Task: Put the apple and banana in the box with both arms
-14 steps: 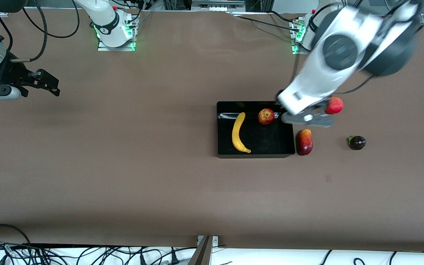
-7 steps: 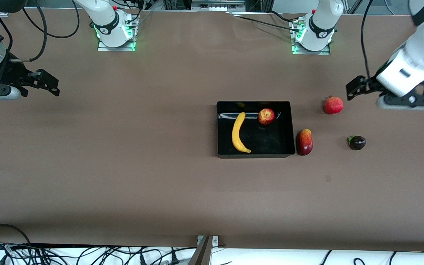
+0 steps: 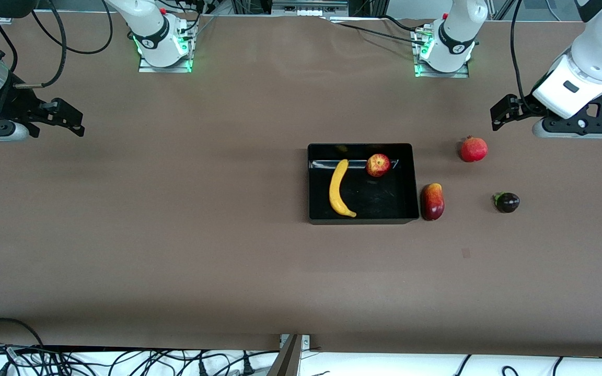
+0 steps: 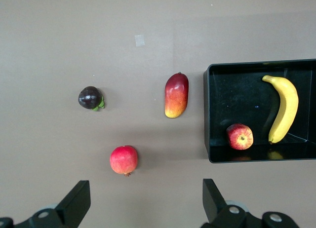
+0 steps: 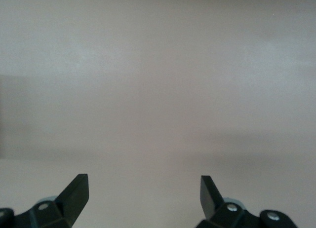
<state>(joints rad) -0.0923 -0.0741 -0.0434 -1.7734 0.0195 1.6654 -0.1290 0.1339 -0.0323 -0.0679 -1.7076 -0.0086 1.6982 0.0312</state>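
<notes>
The black box sits mid-table with the yellow banana and the red-and-yellow apple lying inside it, apart from each other. The left wrist view shows the same box, banana and apple. My left gripper hangs open and empty over bare table toward the left arm's end, clear of the box; its fingers stand wide apart. My right gripper waits open and empty at the right arm's end, over bare table, its own jaws wide.
A red-and-orange mango-like fruit lies against the box's outer wall toward the left arm's end. A red pomegranate and a dark purple fruit lie farther toward that end. The left wrist view also shows this pomegranate.
My left arm has swung from over the box's edge out toward its own end of the table, uncovering the pomegranate. The right arm and the fruit have not moved.
</notes>
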